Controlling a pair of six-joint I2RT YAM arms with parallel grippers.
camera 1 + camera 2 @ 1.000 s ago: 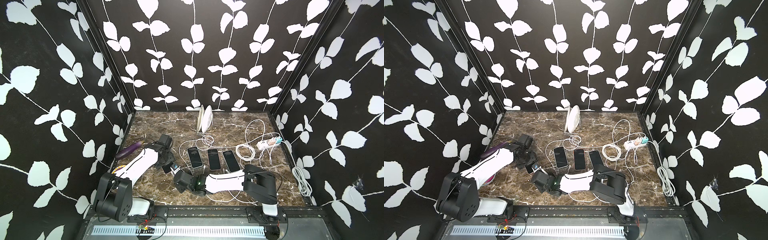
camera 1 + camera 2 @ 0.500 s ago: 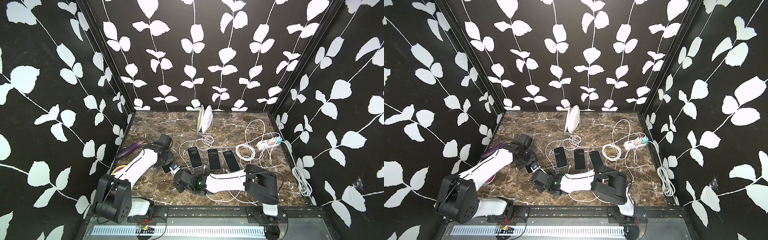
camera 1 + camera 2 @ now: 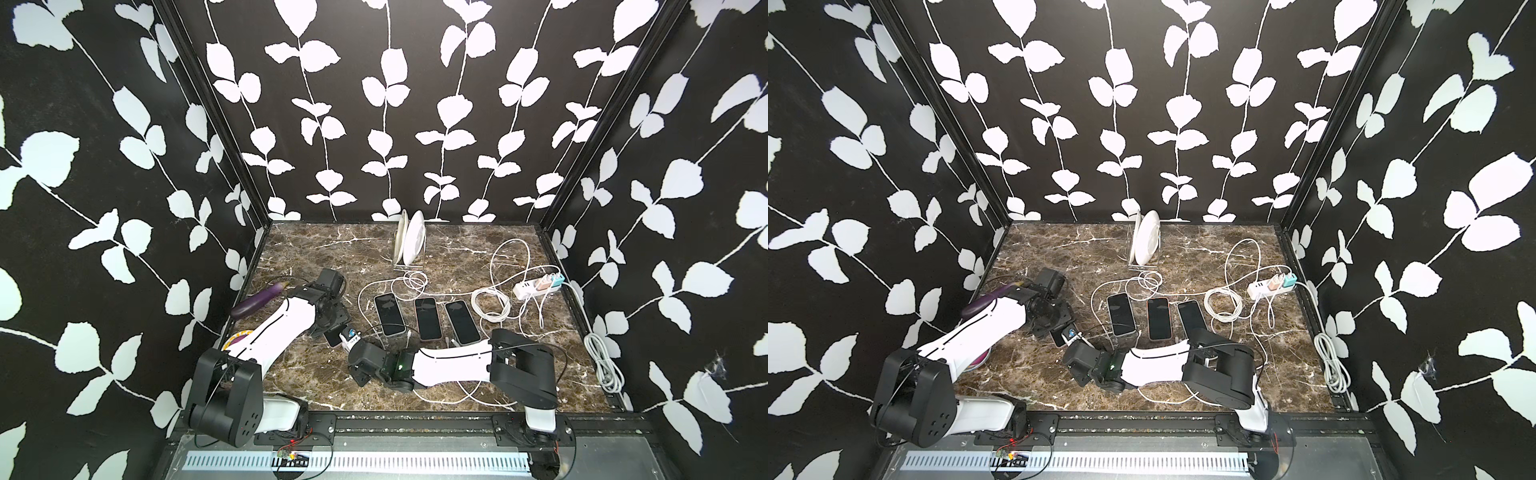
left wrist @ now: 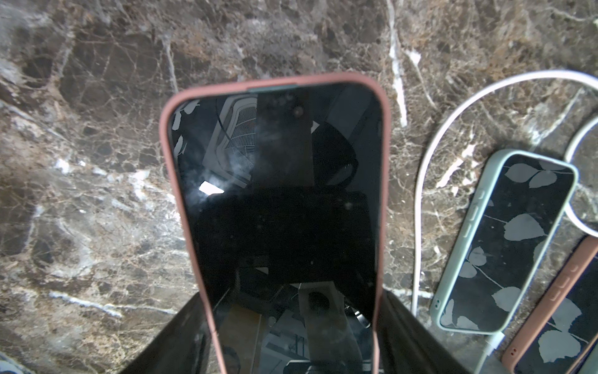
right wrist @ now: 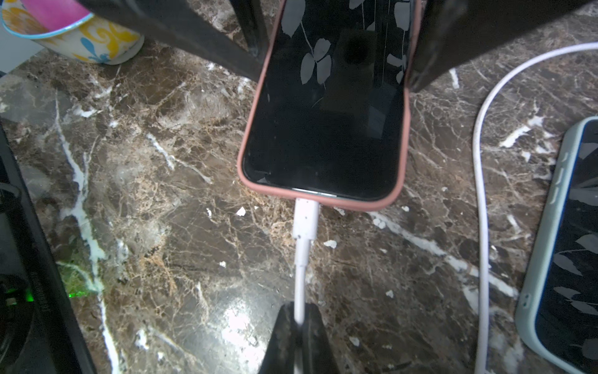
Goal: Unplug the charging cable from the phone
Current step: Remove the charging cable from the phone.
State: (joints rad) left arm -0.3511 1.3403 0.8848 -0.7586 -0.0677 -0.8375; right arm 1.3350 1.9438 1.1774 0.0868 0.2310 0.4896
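Two grips: L fingers [image 4: 411, 330] clamp phone [image 5: 326, 129] sides; R fingers [image 5: 284, 343] pinched on cable [image 5: 301, 285], plug [image 5: 305, 220] seated.

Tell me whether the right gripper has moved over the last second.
No. The right gripper keeps its place near the mint phone in a top view, jaws shut on the cable.

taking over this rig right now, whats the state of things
Grippers: the left gripper is shut on the sides of the pink-cased phone. The right gripper is shut on the charging cable, a little behind its plug.
Done: both grips are set.
Left: the plug sits in the phone's port, not yet pulled. Draw the cable straight away from the phone while the left gripper braces it. A grip nearer the plug may be safer.
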